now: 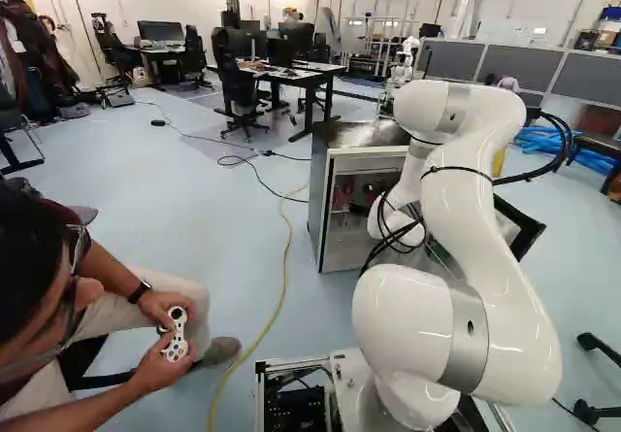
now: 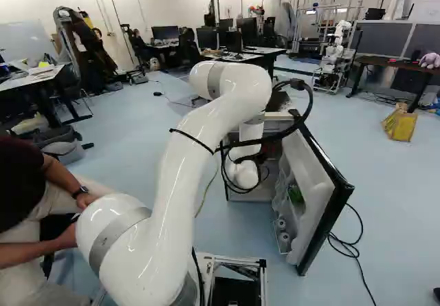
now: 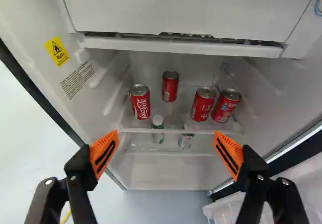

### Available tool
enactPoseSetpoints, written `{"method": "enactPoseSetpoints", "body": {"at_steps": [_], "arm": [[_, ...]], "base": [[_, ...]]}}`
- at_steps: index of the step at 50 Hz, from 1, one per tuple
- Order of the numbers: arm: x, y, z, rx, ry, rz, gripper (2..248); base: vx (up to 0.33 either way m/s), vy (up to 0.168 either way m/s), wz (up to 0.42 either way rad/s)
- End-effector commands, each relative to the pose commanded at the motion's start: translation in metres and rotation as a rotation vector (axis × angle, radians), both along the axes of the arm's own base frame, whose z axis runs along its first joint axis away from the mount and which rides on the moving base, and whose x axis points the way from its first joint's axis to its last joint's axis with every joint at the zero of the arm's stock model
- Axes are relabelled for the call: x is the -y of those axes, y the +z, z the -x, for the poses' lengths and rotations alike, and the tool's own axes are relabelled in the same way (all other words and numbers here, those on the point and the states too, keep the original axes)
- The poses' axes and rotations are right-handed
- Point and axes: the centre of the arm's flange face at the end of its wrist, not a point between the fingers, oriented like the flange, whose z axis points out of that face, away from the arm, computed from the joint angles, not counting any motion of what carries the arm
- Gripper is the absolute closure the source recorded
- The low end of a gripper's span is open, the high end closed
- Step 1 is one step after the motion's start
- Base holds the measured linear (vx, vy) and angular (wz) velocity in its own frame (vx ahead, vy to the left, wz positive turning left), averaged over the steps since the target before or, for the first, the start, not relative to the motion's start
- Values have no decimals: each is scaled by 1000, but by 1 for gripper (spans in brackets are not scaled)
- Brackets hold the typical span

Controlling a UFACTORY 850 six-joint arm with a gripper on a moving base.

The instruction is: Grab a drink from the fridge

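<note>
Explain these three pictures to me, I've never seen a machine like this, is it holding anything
It's a large, glossy white jointed robot arm on a moving base. Two pictures look ahead from the base, behind the arm: one from its left, one from its right. The third looks out from its wrist, along a black two-fingered tool with orange pads. That tool is open, holding nothing. Ahead, inside an open, grey-sided fridge, four red metal cans stand on a clear shelf, with a small white-capped bottle beneath it.
</note>
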Motion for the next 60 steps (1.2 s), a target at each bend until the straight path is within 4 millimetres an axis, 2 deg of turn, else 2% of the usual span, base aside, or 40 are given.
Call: {"method": "enactPoseSetpoints", "body": {"at_steps": [24, 60], "arm": [[7, -6, -18, 32, 83, 11, 3], [12, -24, -63, 33, 177, 52, 3]], "base": [[0, 0, 0], [0, 0, 0]]}}
